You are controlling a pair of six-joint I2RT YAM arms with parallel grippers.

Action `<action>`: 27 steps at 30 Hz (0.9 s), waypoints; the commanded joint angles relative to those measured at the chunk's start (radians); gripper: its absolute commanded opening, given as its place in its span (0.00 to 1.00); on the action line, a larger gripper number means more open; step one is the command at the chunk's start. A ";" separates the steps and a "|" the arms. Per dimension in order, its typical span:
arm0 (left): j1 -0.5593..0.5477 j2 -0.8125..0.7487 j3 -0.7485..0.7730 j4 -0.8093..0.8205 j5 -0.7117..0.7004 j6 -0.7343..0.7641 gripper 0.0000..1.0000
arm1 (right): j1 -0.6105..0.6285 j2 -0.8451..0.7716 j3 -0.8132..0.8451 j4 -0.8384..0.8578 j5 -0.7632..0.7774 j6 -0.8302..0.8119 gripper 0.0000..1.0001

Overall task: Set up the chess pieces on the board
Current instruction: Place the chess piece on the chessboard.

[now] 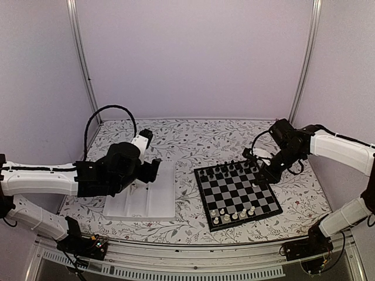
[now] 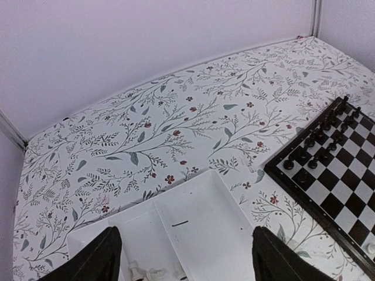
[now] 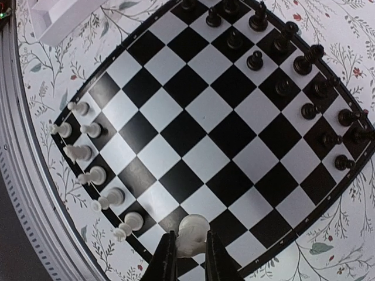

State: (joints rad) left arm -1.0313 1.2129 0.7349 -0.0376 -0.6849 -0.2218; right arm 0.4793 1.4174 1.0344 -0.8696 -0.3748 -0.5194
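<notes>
**Left side, near.** The white rectangular plastic compartment tray (image 1: 165,196) lies on the table, which is covered by a white cloth printed with leaves and small red flowers (image 1: 193,137). The tray is to the left of the board and apart from it. The left gripper (image 2: 186,234) is positioned above the tray. Its jaws are spread wide with nothing between them. In the left wrist view, a few loose cream-white figurines (image 2: 155,273) lie in a tray compartment at the bottom edge of the picture. Their types cannot be told.

**Right side, near.** The small square chessboard with black and grey-white checks and a black border (image 1: 237,193) lies flat on the cloth, turned slightly out of line with the table edge. Several cream-white chess pieces (image 1: 234,215) stand upright along its near edge.

**Right side, middle.** The right gripper (image 3: 190,260) is at the board's right edge. Its jaws are closed on a round-headed cream-white piece (image 3: 192,233), which is pinched between the two fingers. In the right wrist view this piece appears over the border squares. Its height above the board cannot be told.

**Far.** The black chess pieces (image 1: 229,170) stand upright in the board's far rows. Beyond the board, the cloth runs back to plain pale lilac wall panels (image 1: 193,58).
</notes>
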 commanded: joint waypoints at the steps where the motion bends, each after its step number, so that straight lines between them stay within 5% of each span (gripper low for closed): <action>1: 0.013 0.043 0.057 -0.022 0.025 -0.014 0.78 | -0.005 -0.126 -0.120 -0.022 0.120 -0.119 0.05; 27: 0.017 0.089 0.077 -0.088 0.003 -0.069 0.78 | -0.004 -0.169 -0.300 -0.023 0.062 -0.319 0.10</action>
State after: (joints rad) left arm -1.0283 1.2922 0.7986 -0.1139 -0.6670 -0.2752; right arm 0.4736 1.2377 0.7418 -0.8951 -0.2886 -0.8104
